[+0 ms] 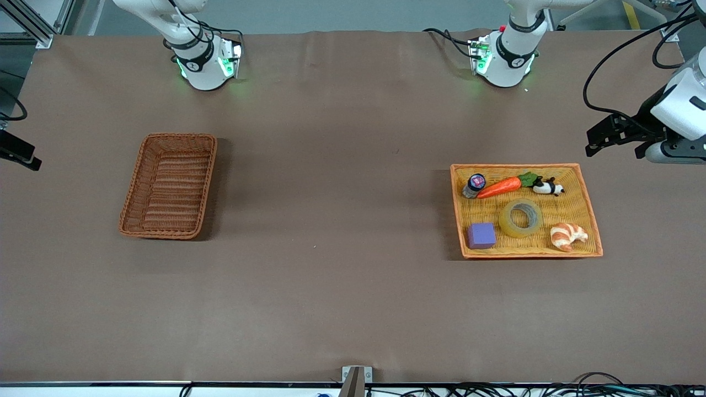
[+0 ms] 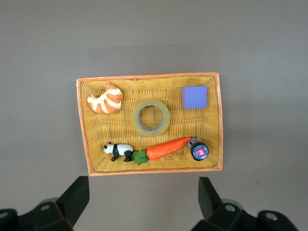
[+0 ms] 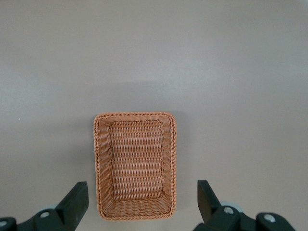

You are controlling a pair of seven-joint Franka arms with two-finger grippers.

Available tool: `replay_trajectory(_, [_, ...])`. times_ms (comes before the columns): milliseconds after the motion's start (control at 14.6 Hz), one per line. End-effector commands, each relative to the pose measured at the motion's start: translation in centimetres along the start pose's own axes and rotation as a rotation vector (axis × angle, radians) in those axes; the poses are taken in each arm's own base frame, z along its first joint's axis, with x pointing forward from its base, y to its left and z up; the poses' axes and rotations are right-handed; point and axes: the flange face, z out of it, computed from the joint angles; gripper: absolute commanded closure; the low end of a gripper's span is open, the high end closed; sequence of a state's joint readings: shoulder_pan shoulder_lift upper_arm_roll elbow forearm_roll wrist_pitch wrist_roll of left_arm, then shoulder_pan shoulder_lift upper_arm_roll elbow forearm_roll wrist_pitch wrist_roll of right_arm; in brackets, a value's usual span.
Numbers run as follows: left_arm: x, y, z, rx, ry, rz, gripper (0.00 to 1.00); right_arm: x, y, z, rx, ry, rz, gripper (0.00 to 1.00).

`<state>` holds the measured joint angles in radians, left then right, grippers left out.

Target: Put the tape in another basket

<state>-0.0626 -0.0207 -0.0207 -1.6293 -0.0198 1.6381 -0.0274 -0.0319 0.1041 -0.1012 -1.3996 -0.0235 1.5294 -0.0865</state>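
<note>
The tape [image 1: 504, 220], a translucent yellowish ring, lies flat in the middle of the shallow orange-yellow basket [image 1: 573, 204] toward the left arm's end of the table. It also shows in the left wrist view [image 2: 135, 118]. The dark reddish-brown wicker basket [image 1: 171, 187] stands empty toward the right arm's end and also shows in the right wrist view [image 3: 136, 166]. My left gripper [image 2: 143, 185] is open and empty, high over the table beside the orange-yellow basket's [image 2: 202, 125] carrot edge. My right gripper [image 3: 142, 185] is open and empty, high over the reddish-brown basket's end.
Around the tape in the orange-yellow basket lie a toy carrot [image 1: 499, 187], a panda figure [image 1: 547, 187], a small bottle [image 1: 474, 186], a purple cube [image 1: 481, 235] and a croissant [image 1: 568, 236]. Brown table [image 1: 331, 220] lies between the two baskets.
</note>
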Motion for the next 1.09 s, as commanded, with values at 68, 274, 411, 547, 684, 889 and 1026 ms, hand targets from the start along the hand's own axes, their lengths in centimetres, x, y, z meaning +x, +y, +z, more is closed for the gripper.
replay_trajectory(68, [-0.6, 0.1, -0.5, 0.011, 0.003, -0.012, 0.0, -0.9, 1.4, -0.2, 0.036, -0.005, 0.028, 0.0])
replay_trajectory(274, [-0.3, -0.1, -0.2, 0.023, -0.001, -0.008, 0.0, -0.9, 1.7, 0.0, 0.052, -0.011, 0.04, 0.0])
replay_trajectory(411, [-0.2, 0.1, 0.1, 0.027, -0.002, -0.005, 0.0, -0.9, 0.7, 0.4, 0.041, -0.019, 0.042, 0.0])
replay_trajectory(547, [0.1, -0.1, 1.2, 0.026, -0.024, 0.002, 0.0, -0.7, -0.3, 0.5, 0.04, -0.016, 0.047, 0.0])
replay_trajectory(684, [0.9, -0.6, 3.6, 0.023, -0.065, -0.012, 0.0, -0.7, -0.3, 0.4, 0.04, -0.014, 0.047, 0.0])
replay_trajectory(889, [2.2, -2.4, 7.0, 0.015, -0.122, -0.037, 0.0, -0.7, -0.3, 0.3, 0.04, -0.01, 0.047, 0.0])
replay_trajectory(1026, [2.8, -2.5, 9.5, 0.024, -0.159, -0.038, 0.0, -0.7, -0.4, 0.3, 0.042, -0.013, 0.046, 0.0])
